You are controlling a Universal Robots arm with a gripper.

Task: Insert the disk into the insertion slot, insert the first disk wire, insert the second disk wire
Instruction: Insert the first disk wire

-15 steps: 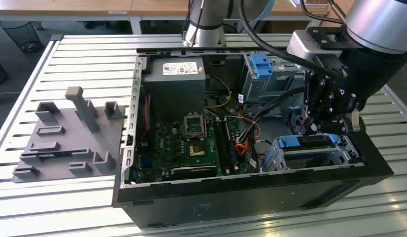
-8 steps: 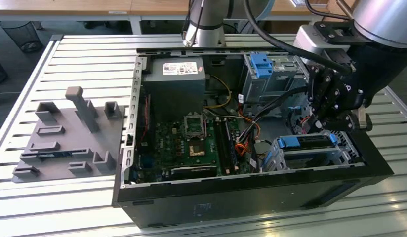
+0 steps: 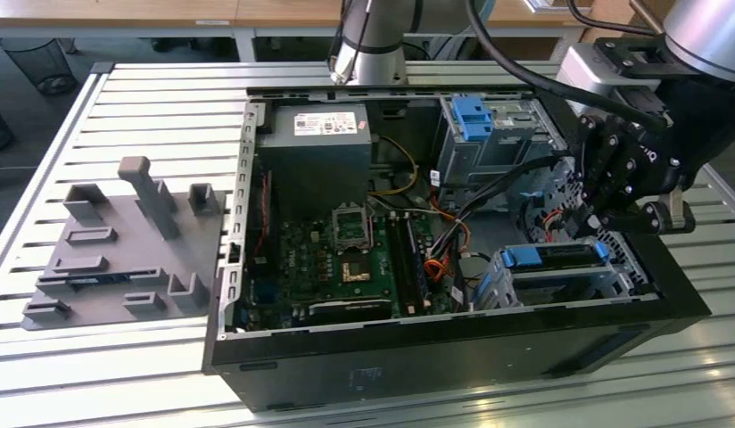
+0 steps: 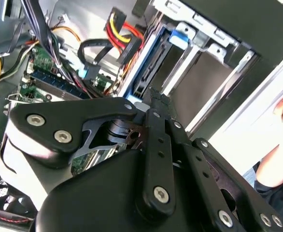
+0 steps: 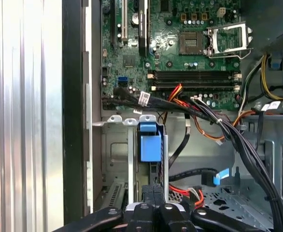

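My gripper [image 5: 153,194] has its 2 fingers pressed together with nothing between them that I can see. In both wrist views the tips sit right at the near end of the disk [image 5: 149,144]; whether they touch it I cannot tell. The disk stands on edge inside the slot [image 5: 113,145], and its long axis runs straight away from my fingertips toward its blue tab and the board [image 5: 180,53] beyond. It looks seated or close to it. The slot's walls lie close on both flanks, and the case wall [image 5: 76,121] is just past 1 of them, so free room lies only along that axis and upward. On the other flank a black cable [image 5: 214,175] with a blue plug lies loose, near the disk but, I judge, not yet joined to it.
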